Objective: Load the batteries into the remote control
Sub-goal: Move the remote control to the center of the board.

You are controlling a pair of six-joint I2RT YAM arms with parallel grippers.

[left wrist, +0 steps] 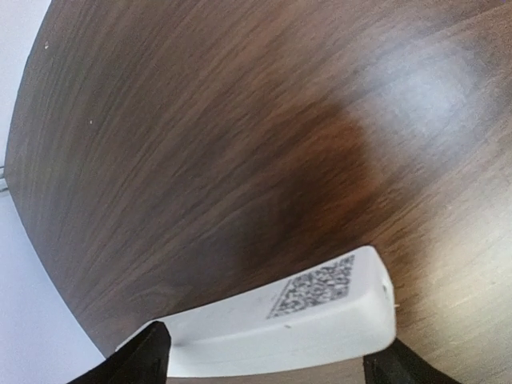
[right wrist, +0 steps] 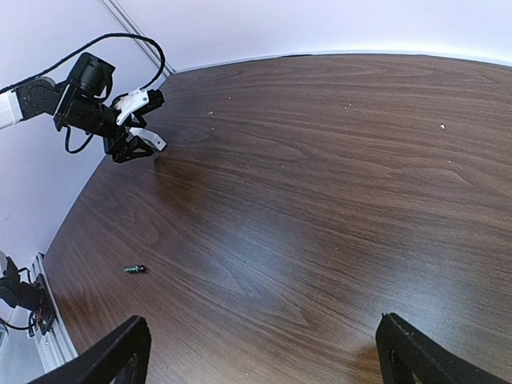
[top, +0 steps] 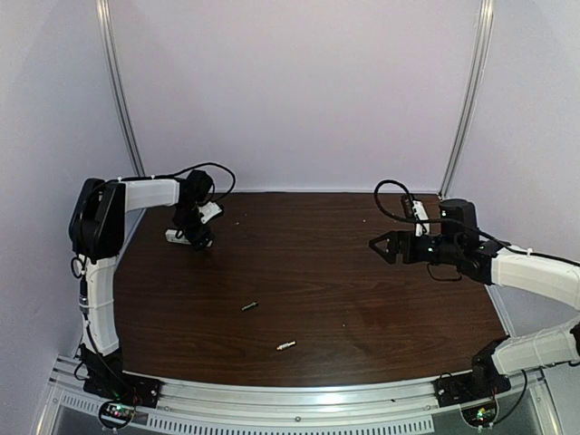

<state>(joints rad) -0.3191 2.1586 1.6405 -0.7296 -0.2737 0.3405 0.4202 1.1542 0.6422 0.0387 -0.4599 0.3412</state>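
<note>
**Left pincer on the remote, batteries loose on the table**

At the far left of the table, the left gripper points down at the remote control, which sits near the table's back left corner. In the left wrist view the white bar shows its back, with a printed square code near one end. A dark fingertip stands at each side of it, seemingly touching. Whether they are clamping it or only straddling it, I cannot tell.

Further right, near the middle of the table toward the front, the two batteries lie apart from each other and well away from the remote. The dark battery lies flat on the wood, and the right wrist camera sees it too. The pale silvery battery lies a little closer to the front edge and to the right of the dark one.

On the right, the right gripper hangs above the table, its fingers spread wide with nothing between them.
</note>
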